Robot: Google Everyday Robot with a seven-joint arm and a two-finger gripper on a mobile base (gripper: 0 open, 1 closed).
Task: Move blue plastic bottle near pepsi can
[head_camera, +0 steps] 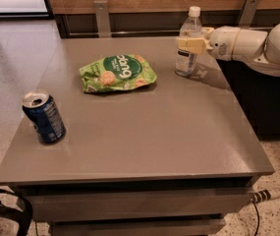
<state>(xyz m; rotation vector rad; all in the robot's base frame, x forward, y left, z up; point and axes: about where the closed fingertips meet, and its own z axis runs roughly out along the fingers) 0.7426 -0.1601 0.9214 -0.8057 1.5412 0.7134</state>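
The blue plastic bottle [190,36], clear with a white cap and a dark-and-white label, stands upright at the far right of the grey table [144,132]. My gripper [192,45] reaches in from the right at the bottle's mid-height. Its cream fingers [188,44] are closed on the bottle's body. The bottle's base rests on the table. The pepsi can [43,117], dark blue with a silver top, stands upright near the table's front left edge, far from the bottle.
A green snack bag [117,73] lies flat on the table between the bottle and the can, toward the back. A wood-panelled wall with metal brackets [101,17] runs behind the table. A cable [265,196] lies on the floor at lower right.
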